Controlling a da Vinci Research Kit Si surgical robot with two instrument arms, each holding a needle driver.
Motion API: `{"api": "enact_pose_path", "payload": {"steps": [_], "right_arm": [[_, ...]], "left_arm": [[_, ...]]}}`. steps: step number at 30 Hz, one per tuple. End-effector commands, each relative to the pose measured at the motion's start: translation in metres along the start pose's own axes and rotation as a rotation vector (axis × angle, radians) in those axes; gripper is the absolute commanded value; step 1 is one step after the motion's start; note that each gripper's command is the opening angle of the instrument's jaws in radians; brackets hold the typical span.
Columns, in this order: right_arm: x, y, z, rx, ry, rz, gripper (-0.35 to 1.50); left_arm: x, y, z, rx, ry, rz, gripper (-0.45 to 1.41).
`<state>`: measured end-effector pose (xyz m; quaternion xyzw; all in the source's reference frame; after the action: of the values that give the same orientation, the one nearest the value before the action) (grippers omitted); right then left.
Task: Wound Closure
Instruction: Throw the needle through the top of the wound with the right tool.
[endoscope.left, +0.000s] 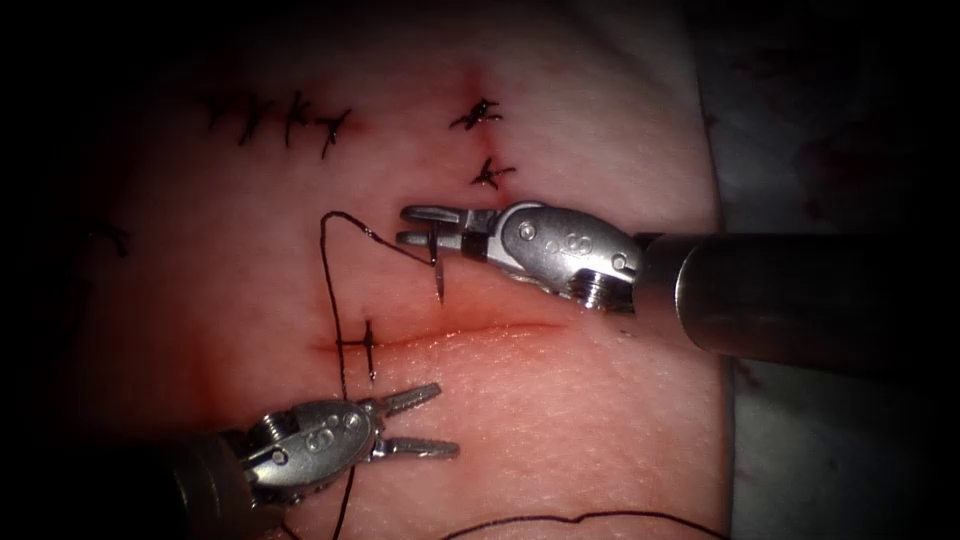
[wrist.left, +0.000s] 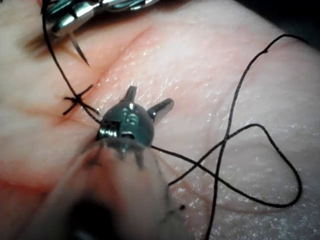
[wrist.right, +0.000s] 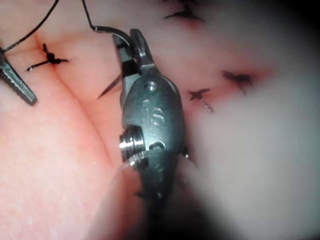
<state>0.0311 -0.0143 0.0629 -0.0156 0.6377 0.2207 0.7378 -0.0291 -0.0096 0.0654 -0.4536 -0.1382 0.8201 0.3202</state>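
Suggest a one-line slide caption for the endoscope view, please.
Right end effector holds the needle above the cut; left end effector open, empty.

endoscope: above and in front, wide on the tissue (endoscope.left: 560, 420), cut (endoscope.left: 470, 335) mid-frame. left wrist cam: very close, looks along its shaft over the left tool (wrist.left: 150, 105). right wrist cam: same over the right tool (wrist.right: 132, 47). All three share the knotted stitch (endoscope.left: 367, 345) on the cut

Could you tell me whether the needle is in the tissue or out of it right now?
Out. The needle hangs from the right pincer, its tip free above the tissue.
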Motion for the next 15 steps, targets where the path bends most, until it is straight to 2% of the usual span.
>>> {"api": "enact_pose_path", "payload": {"steps": [1,7,15], "right_arm": [[-0.0006,-0.0004,0.0010,0.003,0.004,-0.010,-0.35],[-0.0013,-0.0015,0.0007,0.013,0.007,-0.083,-0.35],[-0.0017,-0.0024,-0.0001,-0.004,0.055,-0.187,-0.35]], "left_arm": [[-0.0002,-0.0002,0.0007,-0.001,0.001,-0.001,0.32],[0.0002,-0.0002,0.0000,-0.009,0.000,-0.004,0.32],[0.0006,-0.0002,-0.0010,-0.019,-0.001,-0.009,0.34]]}}
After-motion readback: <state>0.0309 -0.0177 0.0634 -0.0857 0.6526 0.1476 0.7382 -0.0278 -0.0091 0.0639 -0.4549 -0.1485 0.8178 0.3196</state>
